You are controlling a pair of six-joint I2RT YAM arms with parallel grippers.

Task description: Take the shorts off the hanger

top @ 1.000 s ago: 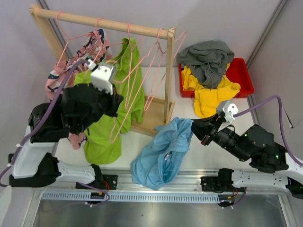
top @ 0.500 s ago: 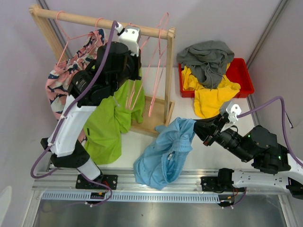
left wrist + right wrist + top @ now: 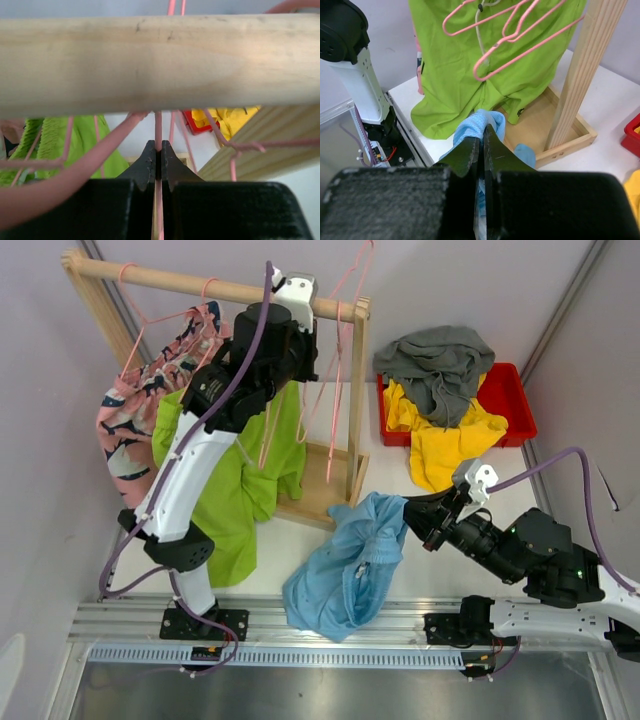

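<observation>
Left arm (image 3: 195, 475) risen to rail (image 3: 170, 280), clamping hanger (image 3: 158, 130) | right arm (image 3: 530, 555) pinching blue shorts (image 3: 345, 565)

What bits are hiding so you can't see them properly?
Top view: the tip of the left gripper, behind its own wrist.
Left wrist view: the upper part of the pink hanger, behind the wooden rail.
Right wrist view: most of the light blue shorts, behind the right gripper.
Top view: much of the yellow shorts, under the grey shorts.

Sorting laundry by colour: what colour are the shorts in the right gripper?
Light blue shorts, clearest in the top external view.
</observation>
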